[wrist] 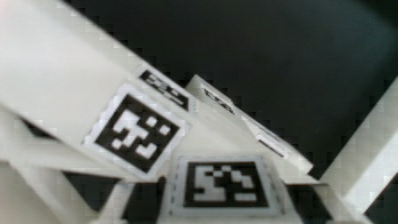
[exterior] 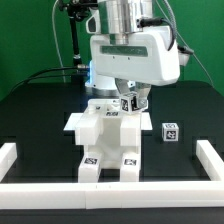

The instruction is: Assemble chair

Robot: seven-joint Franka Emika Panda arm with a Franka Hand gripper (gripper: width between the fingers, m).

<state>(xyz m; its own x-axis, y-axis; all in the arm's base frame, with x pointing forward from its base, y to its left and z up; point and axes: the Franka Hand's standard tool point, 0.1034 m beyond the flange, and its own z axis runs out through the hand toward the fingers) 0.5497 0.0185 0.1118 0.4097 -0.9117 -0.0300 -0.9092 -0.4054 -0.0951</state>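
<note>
Pincer (exterior: 128, 100) clamped on the chair (exterior: 100, 135)
In the exterior view a tagged block (exterior: 126, 103) atop the chair is gripped by the half-closed pincer; the chair is laid on the table (exterior: 40, 110), long axis toward the camera, a small cube (exterior: 170, 131) set apart on the exterior view's right. In the wrist view blurred tagged chair faces (wrist: 135, 132) are shown.

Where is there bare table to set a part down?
Free: the tabletop between the chair and the rail on the exterior view's left; also between the cube and the opposite rail. Crowded: around the claw over the chair.
</note>
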